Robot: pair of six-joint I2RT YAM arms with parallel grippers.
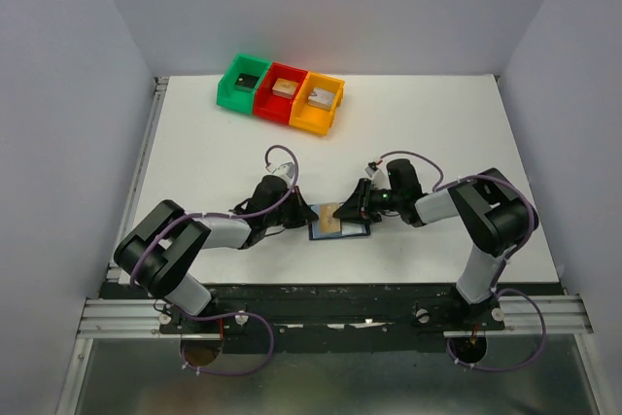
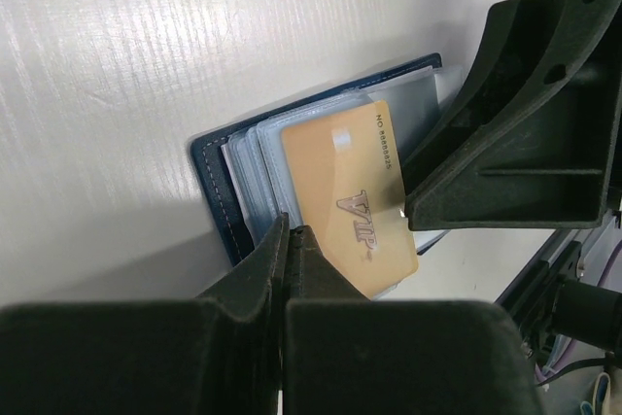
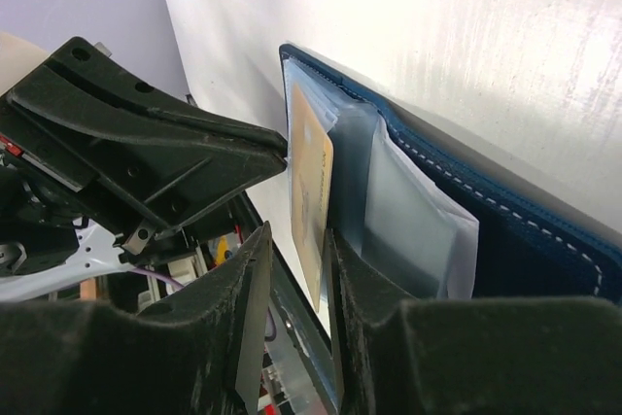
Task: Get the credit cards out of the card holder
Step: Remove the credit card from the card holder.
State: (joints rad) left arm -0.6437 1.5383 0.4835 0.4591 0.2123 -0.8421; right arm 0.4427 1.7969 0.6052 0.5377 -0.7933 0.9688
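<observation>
The card holder [image 1: 358, 230] lies open on the white table between my two grippers, navy with pale blue pockets [image 2: 255, 164]. The tan-gold "VIP" credit card [image 2: 350, 203] sticks partway out of a pocket; it also shows in the top view [image 1: 330, 219]. My left gripper [image 2: 290, 228] is shut, its tips pressing on the pocket edge beside the card. My right gripper [image 3: 297, 235] is open, its jaws astride the card's edge [image 3: 311, 191], which rests against one finger. Pale sleeves [image 3: 408, 211] hide any other cards.
Green [image 1: 243, 83], red [image 1: 282, 92] and orange [image 1: 319, 102] bins stand in a row at the back of the table, each with a small block inside. The right gripper's finger [image 2: 525, 143] looms close over the wallet in the left wrist view.
</observation>
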